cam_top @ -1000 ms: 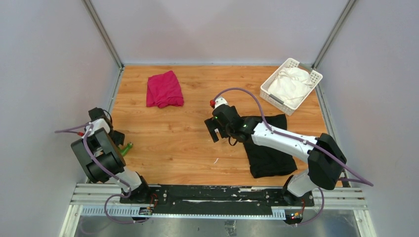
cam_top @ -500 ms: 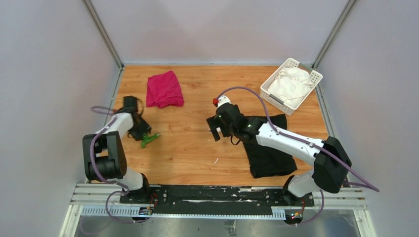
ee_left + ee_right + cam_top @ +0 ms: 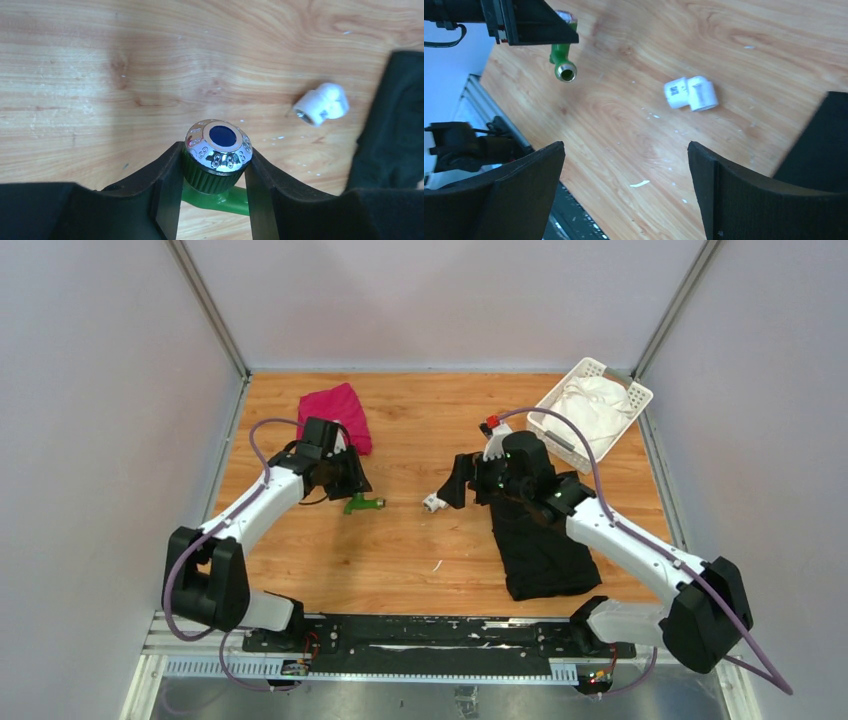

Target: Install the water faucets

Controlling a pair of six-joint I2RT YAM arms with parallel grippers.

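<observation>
Green plastic tap (image 3: 362, 504) is sitting in the left gripper (image 3: 349, 483), left of the table's middle. In the left wrist view the two dark fingers are pressing on either side of its ribbed green collar, just under the chrome-capped round knob (image 3: 218, 148) with a blue centre disc. The green body is running down between the pads. From the right wrist view its open threaded end (image 3: 566, 74) is facing toward the table's middle, hanging a little above the boards.

White pipe fitting (image 3: 433, 503) is lying loose on the wooden table (image 3: 400, 555), between the two grippers. It is on its side, with one open end showing in the left wrist view. Nothing is touching it.

Right gripper (image 3: 457, 483) is hovering over the table just right of the fitting, jaws spread wide and holding nothing. The fitting is lying beyond its fingertips in the wrist view.

Black cloth (image 3: 540, 540) is lying flat under the right forearm. Red cloth (image 3: 335, 405) is lying folded behind the left gripper. White basket (image 3: 600, 365) is holding a white cloth (image 3: 590, 405) at the far right corner.
</observation>
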